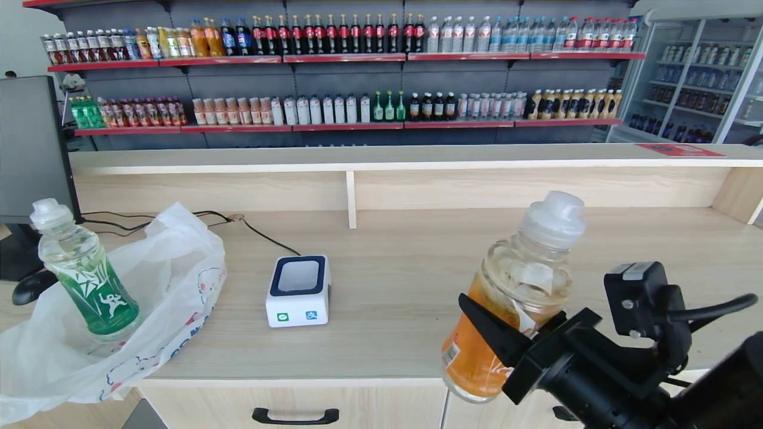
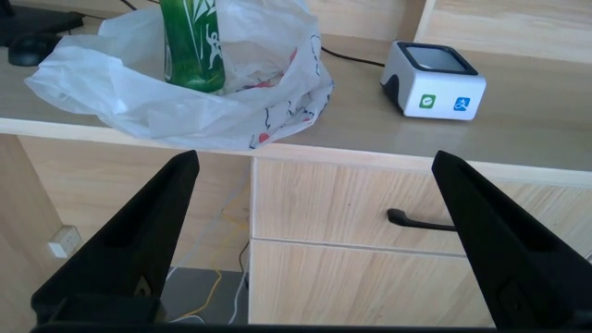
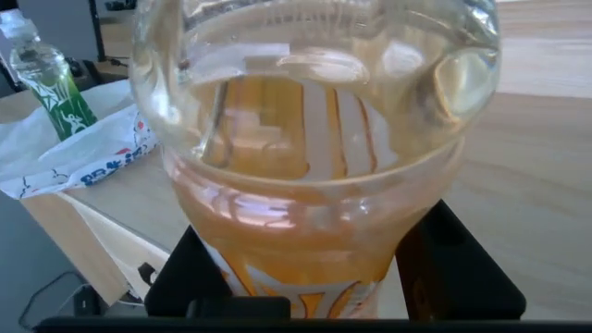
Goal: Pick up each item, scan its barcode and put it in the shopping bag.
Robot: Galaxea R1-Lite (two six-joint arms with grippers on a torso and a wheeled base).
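Observation:
My right gripper point(image 1: 524, 345) is shut on an orange-labelled bottle point(image 1: 512, 298) with a clear cap, held tilted above the counter's front edge at the right. The same bottle point(image 3: 314, 176) looms close in the right wrist view. A green-labelled bottle point(image 1: 83, 271) stands upright in the white plastic shopping bag point(image 1: 173, 268) at the counter's left; the green-labelled bottle point(image 2: 194, 46) and shopping bag point(image 2: 185, 102) also show in the left wrist view. The white barcode scanner point(image 1: 298, 290) sits mid-counter, left of the held bottle. My left gripper point(image 2: 314, 240) hangs open in front of the counter, facing the drawers.
A dark monitor point(image 1: 30, 155) and a black mouse point(image 1: 30, 286) stand at the far left, with cables point(image 1: 179, 217) running behind the bag. A raised ledge point(image 1: 387, 158) backs the counter. Drawer handles point(image 1: 295, 415) lie under the front edge.

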